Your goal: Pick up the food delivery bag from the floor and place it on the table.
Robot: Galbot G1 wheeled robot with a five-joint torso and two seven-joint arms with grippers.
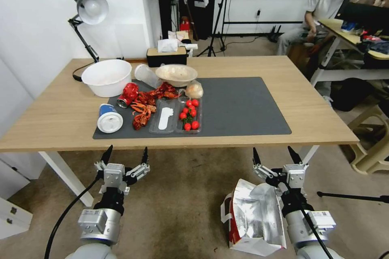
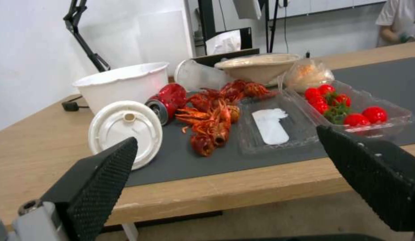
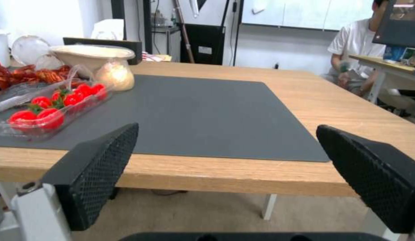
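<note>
- Both grippers are hovering just short of the table (image 1: 259, 137) near edge, fingers pointing at it, holding nothing.
- Bag (image 1: 255, 218) is sitting on the floor (image 1: 182, 210) on the robot's side of the table, below and just beside the right gripper (image 1: 274, 156); foil mouth is gaping upward, a white handle is hanging at its left side, red side panel showing.
- Step in hand, as I read it: getting a grip on the bag; lift not yet begun.
- Doing it well: right arm is the closest, so I'd be sending that one down to the rim or handle, pinching paper plus foil together, not foil alone since it will likely tear or slip.
- Lifting should be going straight up until the bag base is clearing the table edge, else it snags.
- Drop zone: bare right half of the mat (image 3: 207, 113) is looking best; food clutter is crowding the table's left half.
- Right gripper: fingers spread wide, touching nothing, framing the mat in its wrist view.
- Left gripper (image 1: 125, 155): also spread wide, empty, near the table's left-front edge, well apart from the bag.
</note>
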